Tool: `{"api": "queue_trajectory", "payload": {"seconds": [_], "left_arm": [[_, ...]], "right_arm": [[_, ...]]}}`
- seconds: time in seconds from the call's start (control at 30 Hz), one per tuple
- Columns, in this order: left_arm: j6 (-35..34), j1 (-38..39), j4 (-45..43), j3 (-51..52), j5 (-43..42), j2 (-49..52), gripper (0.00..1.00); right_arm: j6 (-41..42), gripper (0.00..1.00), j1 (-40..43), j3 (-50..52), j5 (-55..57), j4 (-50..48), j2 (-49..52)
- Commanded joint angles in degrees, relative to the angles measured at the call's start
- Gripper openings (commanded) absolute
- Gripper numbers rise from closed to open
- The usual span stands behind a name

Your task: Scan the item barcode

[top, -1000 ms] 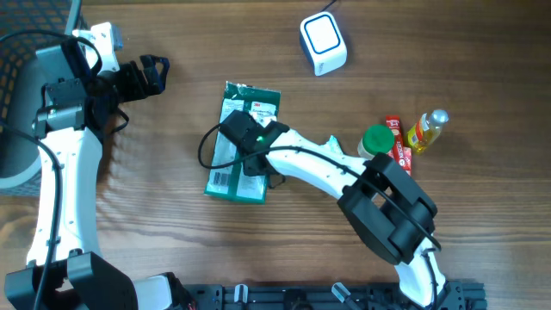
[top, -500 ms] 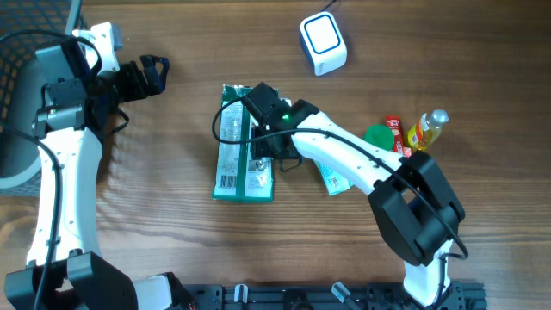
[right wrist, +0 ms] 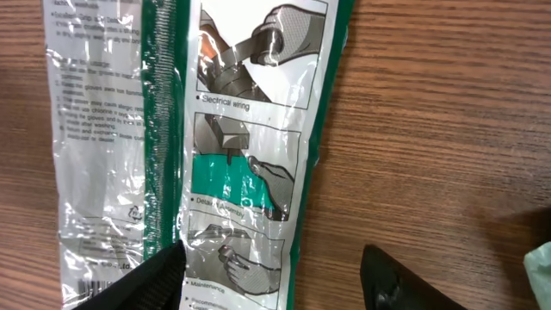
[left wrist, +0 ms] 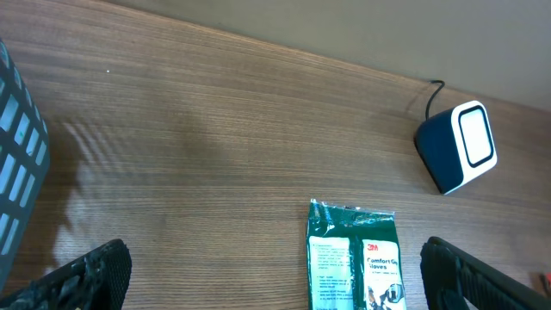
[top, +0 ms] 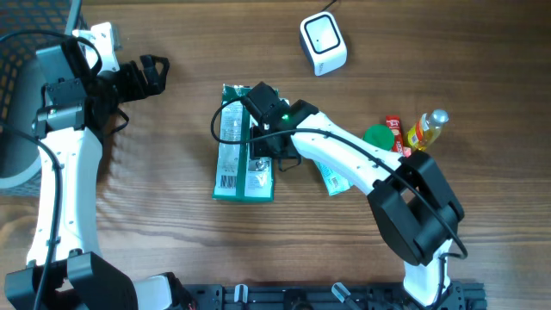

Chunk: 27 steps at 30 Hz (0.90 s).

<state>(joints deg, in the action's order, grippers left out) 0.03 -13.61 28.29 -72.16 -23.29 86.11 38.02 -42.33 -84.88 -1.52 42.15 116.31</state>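
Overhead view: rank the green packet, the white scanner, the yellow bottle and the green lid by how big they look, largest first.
1. green packet, partly under the right arm.
2. white scanner.
3. yellow bottle and green lid: too alike to rank, and the arm hides part of the lid.

Overhead top-down, wrists close (shared packet (top: 229,160))

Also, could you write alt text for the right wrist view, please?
A green-and-clear glove package lies flat on the wooden table, printed pictures facing up. The right gripper is open, one finger over the package, one over bare wood.
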Motion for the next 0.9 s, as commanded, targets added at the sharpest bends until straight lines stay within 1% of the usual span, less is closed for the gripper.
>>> {"api": "queue_trajectory", "payload": {"seconds": [0.0, 0.37, 0.57, 0.8, 0.87], "left_arm": [[-0.5, 0.0, -0.2, 0.2, -0.5, 0.2, 1.00], [-0.5, 0.0, -0.2, 0.2, -0.5, 0.2, 1.00], [-0.5, 0.0, -0.2, 0.2, -0.5, 0.2, 1.00], [-0.5, 0.0, -0.2, 0.2, -0.5, 0.2, 1.00], [-0.5, 0.0, -0.2, 0.2, -0.5, 0.2, 1.00]], "right_arm": [[-0.3, 0.67, -0.2, 0.3, -0.9, 0.1, 2.6], [-0.5, 0.70, -0.2, 0.3, -0.9, 0.5, 3.2], [-0.5, 0.72, -0.2, 0.3, 2.1, 0.5, 3.2], [-0.5, 0.72, -0.2, 0.3, 2.1, 0.5, 3.2], [-0.5, 0.75, -0.2, 0.3, 2.1, 0.1, 3.2]]}}
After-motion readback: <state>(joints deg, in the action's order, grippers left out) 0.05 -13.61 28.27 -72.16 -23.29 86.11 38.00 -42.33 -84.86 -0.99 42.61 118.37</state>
